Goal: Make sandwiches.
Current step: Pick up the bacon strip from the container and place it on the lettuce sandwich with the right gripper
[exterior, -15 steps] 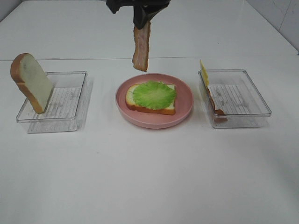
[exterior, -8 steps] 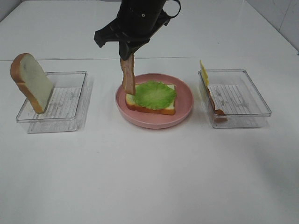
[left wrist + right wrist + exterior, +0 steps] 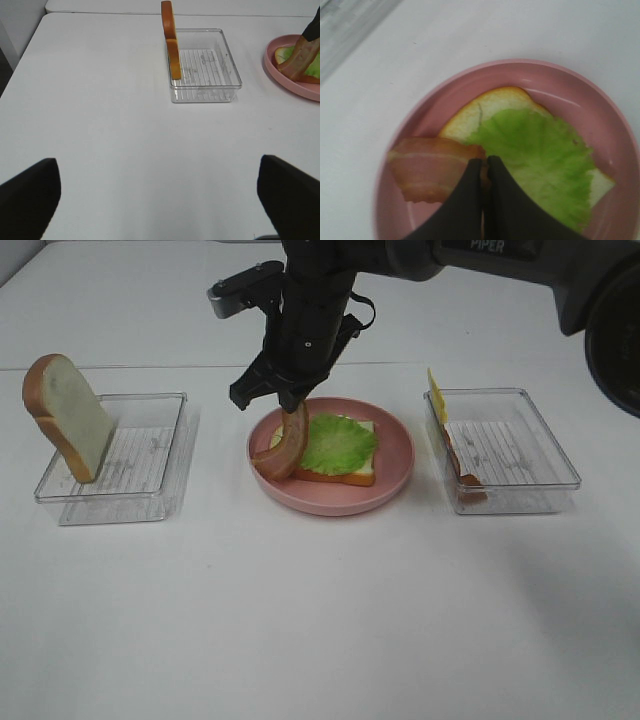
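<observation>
Lowered from mid-air, the bacon strip (image 3: 283, 452) is clamped in the tight-closed jaws of the right gripper (image 3: 292, 405) and buckled at nine o'clock of the lettuce (image 3: 338, 443), off-centre. The left gripper (image 3: 160, 200) is spread wide, empty.

Centre frame you have the plate (image 3: 330, 502): bottom bread slice (image 3: 350, 476) on it, lettuce leaf (image 3: 338, 443) on top, bacon strip (image 3: 283, 452) over their left side. Left container (image 3: 150, 455) holds a leaning bread slice (image 3: 68, 417) at its left wall. Right container (image 3: 520, 455) has the cheese slice (image 3: 437, 396) at its left wall.

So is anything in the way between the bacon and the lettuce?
No, nothing visible. The lettuce leaf is bare on top. The bacon strip, held in the right pincer, sags beside it onto the pink plate.
</observation>
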Tool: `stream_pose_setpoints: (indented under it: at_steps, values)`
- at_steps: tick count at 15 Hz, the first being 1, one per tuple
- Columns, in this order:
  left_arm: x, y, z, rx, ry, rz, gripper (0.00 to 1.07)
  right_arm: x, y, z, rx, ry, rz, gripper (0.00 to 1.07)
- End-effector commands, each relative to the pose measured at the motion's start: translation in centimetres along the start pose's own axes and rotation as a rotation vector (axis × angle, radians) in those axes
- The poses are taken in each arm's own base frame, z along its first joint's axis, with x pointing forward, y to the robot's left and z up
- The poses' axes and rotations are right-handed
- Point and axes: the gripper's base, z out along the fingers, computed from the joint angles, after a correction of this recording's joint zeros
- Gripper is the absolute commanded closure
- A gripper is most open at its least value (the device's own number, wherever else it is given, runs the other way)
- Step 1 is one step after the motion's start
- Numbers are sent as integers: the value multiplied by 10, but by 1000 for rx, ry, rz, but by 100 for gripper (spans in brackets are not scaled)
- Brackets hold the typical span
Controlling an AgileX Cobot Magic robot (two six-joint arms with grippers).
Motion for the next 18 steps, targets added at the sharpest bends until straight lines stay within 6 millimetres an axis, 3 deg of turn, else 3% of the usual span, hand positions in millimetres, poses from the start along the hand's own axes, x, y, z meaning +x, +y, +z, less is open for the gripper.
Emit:
stream_pose_setpoints:
  at_steps: [1, 3, 8, 14, 16, 17, 18]
  values:
    - [1, 0, -2, -2, -20, 1, 6, 1, -11, 12, 107, 8, -30, 107]
    - [1, 0, -2, -2, -20, 1, 6, 0, -16, 14, 155, -2, -42, 107]
    - [1, 0, -2, -2, -20, 1, 6, 8, -49, 23, 163, -4, 49, 107]
    - [1, 0, -2, -2, -20, 1, 6, 15, -49, 41, 122, 44, 88, 107]
    - [1, 0, -2, -2, -20, 1, 6, 15, -50, 40, 140, 39, 98, 91]
    - [1, 0, -2, -2, -20, 1, 6, 15, -54, 40, 187, 41, 105, 52]
    - [1, 0, -2, -2, -20, 1, 6, 15, -56, 39, 201, 42, 101, 43]
